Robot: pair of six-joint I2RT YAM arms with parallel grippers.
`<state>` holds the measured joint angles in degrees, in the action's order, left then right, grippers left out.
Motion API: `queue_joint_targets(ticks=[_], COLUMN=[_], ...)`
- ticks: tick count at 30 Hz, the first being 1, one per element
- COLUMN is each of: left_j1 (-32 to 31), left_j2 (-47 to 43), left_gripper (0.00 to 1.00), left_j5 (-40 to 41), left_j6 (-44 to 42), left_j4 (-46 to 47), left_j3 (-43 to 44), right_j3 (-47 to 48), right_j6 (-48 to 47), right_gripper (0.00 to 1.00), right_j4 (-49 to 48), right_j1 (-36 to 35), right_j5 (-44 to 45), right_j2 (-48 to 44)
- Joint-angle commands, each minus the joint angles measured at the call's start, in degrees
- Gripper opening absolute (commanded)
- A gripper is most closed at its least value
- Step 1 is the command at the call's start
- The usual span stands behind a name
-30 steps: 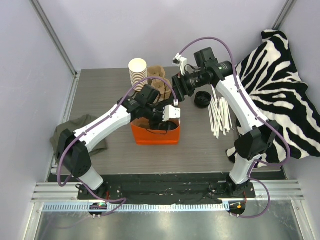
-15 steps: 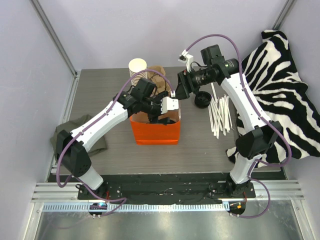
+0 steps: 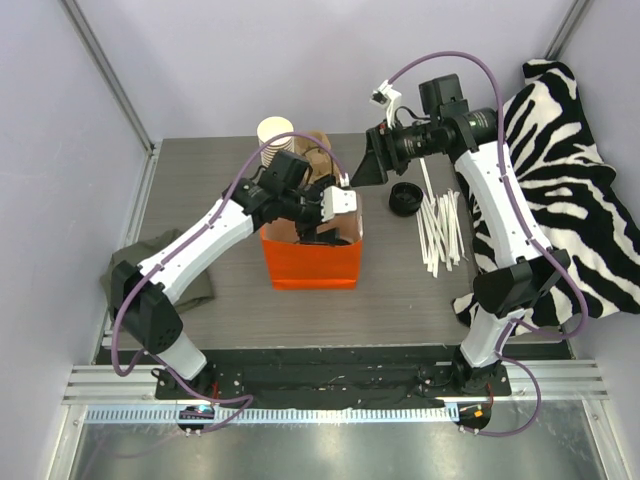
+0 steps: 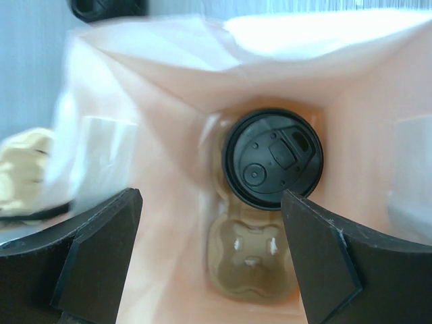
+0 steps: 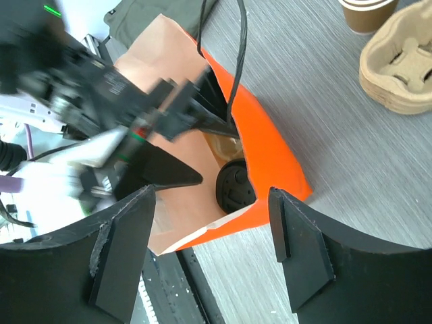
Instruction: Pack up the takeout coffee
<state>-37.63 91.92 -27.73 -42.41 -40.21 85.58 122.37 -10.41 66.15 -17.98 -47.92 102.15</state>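
The takeout coffee sits inside the orange paper bag [image 3: 310, 265], showing only its black lid [image 4: 273, 158] [image 5: 236, 187]. It stands in one pocket of a brown pulp carrier, and the pocket beside it [image 4: 251, 253] is empty. My left gripper [image 4: 210, 199] [image 3: 322, 222] hangs open over the bag's mouth, above the cup and not touching it. My right gripper [image 5: 210, 196] [image 3: 368, 165] is open in the air, behind and to the right of the bag [image 5: 270, 145], holding nothing.
A stack of lidless cups [image 3: 275, 140] and brown pulp carriers [image 3: 315, 150] stand behind the bag. A loose black lid [image 3: 404, 198] and white sticks [image 3: 440, 230] lie to the right. A zebra cloth [image 3: 560, 170] covers the right edge and a green cloth [image 3: 135, 270] lies at the left.
My right gripper has drawn back up and to the right, away from the bag, with its jaws spreading wider. My left gripper has shifted slightly back over the bag's mouth.
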Motion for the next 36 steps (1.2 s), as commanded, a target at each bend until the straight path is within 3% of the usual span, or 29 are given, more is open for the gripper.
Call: queue_joint_targets(ticks=[1,14,29,36], left_j1=[1.0,1.7,3.7,3.8], left_j2=[-1.3,-5.1,-5.9,-7.0], left_gripper=[0.89,0.91,0.92,0.94], left_j5=[-2.4,-3.1,1.6,4.2], left_j6=[1.1,2.8,5.1,12.6], left_j4=[-0.7,-0.4,1.4,3.1], left_j3=[6.0,8.6,16.4,22.3], right_j3=[1.2,2.0,5.4,7.5], right_j6=[-1.0,-0.5,1.7,5.8], right_gripper=[0.76,0.77,0.78,0.78], right_j4=[1.2,0.2,-1.6,-3.0], right_j1=[0.3,0.7,1.8,4.6], right_j5=[-0.4,0.5,3.3,5.9], right_j2=[0.0,0.6,0.9,1.1])
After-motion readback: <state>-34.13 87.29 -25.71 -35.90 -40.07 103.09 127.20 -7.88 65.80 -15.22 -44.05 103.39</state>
